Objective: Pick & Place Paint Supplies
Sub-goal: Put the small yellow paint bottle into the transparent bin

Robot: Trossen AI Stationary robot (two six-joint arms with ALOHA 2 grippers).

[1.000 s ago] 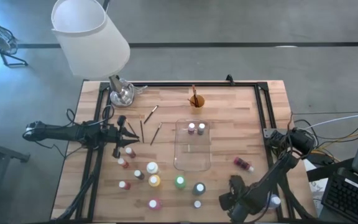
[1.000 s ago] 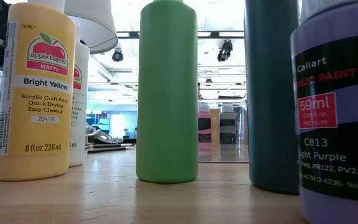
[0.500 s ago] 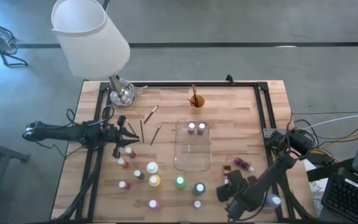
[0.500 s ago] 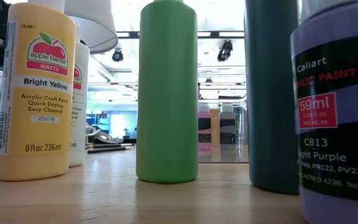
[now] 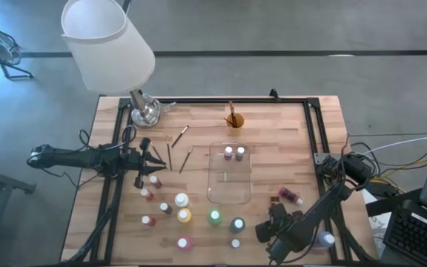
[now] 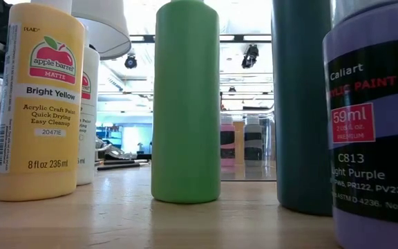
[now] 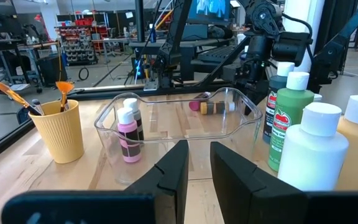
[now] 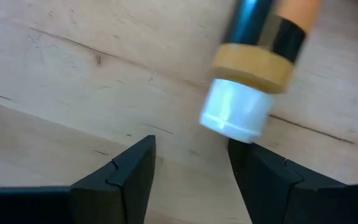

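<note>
Several small paint bottles (image 5: 184, 215) stand upright on the near-left part of the wooden table. Two more bottles (image 5: 234, 153) stand inside the clear tray (image 5: 230, 194). A magenta bottle (image 5: 290, 196) lies on its side right of the tray. An ochre bottle with a white cap (image 8: 235, 112) lies on the wood just beyond my right gripper (image 8: 191, 165), which points down, open, with bare wood between its fingers. Loose brushes (image 5: 187, 157) lie left of the tray. My left gripper (image 7: 199, 171) waits level at the left edge, fingers a narrow gap apart with nothing between them.
An orange cup (image 5: 234, 121) with brushes stands at the far middle. A white lamp shade (image 5: 106, 41) hangs over the far-left corner beside a metal fitting (image 5: 145, 111). A black frame (image 5: 313, 126) borders the table. Bare wood lies between the tray and the right rail.
My right gripper has tipped a little, and its head has shifted slightly toward the table's left and far side, nearer the lying bottles. The bottles and brushes have stayed in place.
</note>
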